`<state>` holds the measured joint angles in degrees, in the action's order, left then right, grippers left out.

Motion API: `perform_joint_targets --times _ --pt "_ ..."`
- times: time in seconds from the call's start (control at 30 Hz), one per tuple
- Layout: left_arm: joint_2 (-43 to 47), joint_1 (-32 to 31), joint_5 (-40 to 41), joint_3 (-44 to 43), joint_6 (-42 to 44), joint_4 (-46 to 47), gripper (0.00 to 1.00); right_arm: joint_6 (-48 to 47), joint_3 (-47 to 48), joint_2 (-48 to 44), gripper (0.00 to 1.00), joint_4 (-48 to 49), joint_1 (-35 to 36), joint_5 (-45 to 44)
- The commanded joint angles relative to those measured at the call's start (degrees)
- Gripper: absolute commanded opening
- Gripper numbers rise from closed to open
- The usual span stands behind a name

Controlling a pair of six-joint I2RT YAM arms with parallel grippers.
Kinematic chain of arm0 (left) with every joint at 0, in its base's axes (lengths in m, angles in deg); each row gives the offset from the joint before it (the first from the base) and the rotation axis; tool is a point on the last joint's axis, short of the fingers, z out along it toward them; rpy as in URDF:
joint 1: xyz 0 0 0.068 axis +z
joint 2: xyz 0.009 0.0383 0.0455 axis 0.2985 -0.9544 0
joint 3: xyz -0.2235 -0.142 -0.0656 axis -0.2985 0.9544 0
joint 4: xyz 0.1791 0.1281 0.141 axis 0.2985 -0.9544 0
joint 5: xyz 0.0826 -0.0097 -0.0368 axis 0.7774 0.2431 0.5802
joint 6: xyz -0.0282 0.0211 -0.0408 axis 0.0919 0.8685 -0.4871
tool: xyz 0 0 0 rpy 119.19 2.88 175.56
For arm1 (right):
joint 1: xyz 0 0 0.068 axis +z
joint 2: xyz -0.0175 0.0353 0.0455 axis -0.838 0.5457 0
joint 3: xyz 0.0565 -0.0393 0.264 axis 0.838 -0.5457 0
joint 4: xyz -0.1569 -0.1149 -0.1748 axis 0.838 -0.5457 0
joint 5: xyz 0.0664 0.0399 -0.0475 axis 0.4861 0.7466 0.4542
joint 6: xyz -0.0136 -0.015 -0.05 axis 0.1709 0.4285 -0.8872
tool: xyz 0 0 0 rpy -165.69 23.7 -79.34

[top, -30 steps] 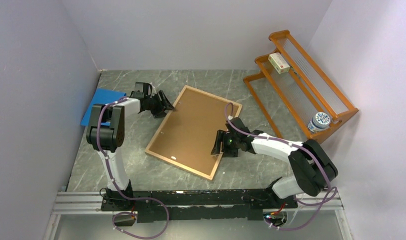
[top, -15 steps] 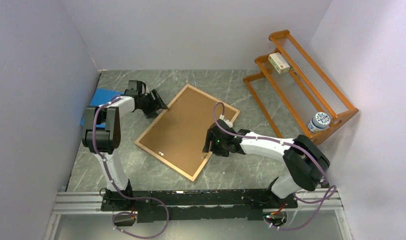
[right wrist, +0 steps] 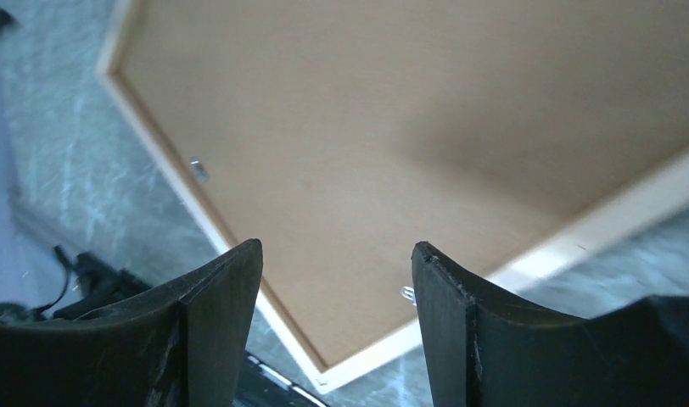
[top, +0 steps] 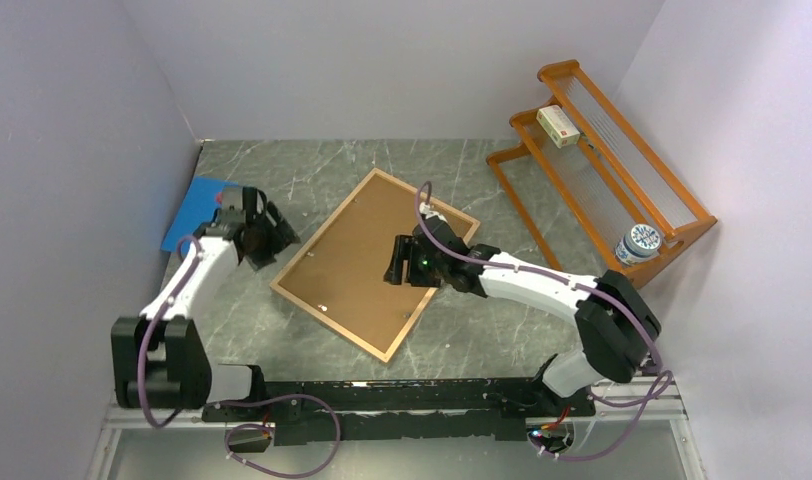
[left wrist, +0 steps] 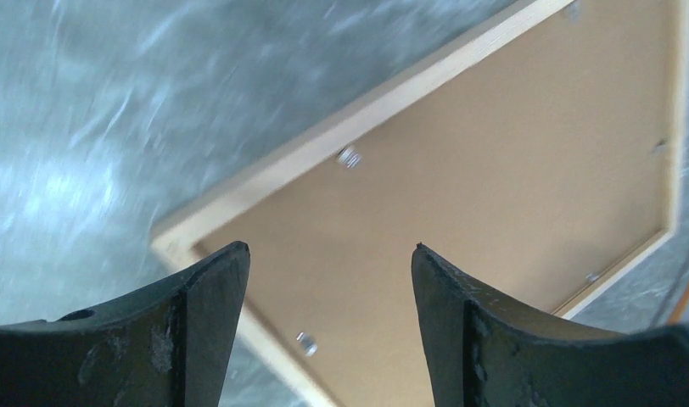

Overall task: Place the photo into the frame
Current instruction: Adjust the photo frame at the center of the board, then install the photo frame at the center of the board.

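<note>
Both my grippers stand with jaws apart, gripping nothing. Just ahead of my left gripper (top: pixel 267 236) lies the frame (left wrist: pixel 324 140), face down, its corner past my fingertips; below my right gripper (top: pixel 395 266) is the brown backing panel (top: pixel 347 275). Nothing pins the frame, so a nudge from either side could skate it across the table, and a careless descent could snag a metal tab (left wrist: pixel 350 156). The photo I cannot see anywhere: whether it sits beneath the panel is hidden, and the blurred tabs do not show whether they are turned.
</note>
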<state>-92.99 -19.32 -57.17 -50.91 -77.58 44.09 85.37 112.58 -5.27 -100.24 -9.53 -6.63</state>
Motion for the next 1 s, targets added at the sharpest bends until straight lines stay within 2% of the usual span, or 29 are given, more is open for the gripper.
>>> perform_joint_targets --times 0.0,0.13,0.23,0.37,0.43,0.73,0.97 --pt "8.45 -0.11 2.95 10.14 -6.91 -5.67 0.75 -2.15 4.97 4.47 0.69 9.74 0.54 10.78" --pt "14.82 -0.15 1.81 18.13 -11.23 -4.99 0.75 -0.53 9.44 11.10 0.68 12.67 1.08 17.36" --pt "17.32 -0.10 1.47 21.71 -12.05 -2.24 0.71 0.04 12.10 15.98 0.61 14.94 2.30 20.38" --pt "15.08 -0.14 -1.51 24.17 -10.52 3.30 0.38 1.04 15.49 21.62 0.43 16.96 3.80 24.66" --pt "12.07 -0.14 -2.47 23.78 -9.85 4.06 0.30 1.76 16.90 24.12 0.39 17.98 4.52 26.75" --pt "1.77 -0.13 -4.53 22.44 -6.96 9.13 0.27 1.49 23.53 31.76 0.38 17.06 7.40 26.53" --pt "-2.42 0.07 -2.11 18.52 -4.34 9.83 0.27 -0.75 28.06 35.07 0.39 11.81 7.66 18.39"
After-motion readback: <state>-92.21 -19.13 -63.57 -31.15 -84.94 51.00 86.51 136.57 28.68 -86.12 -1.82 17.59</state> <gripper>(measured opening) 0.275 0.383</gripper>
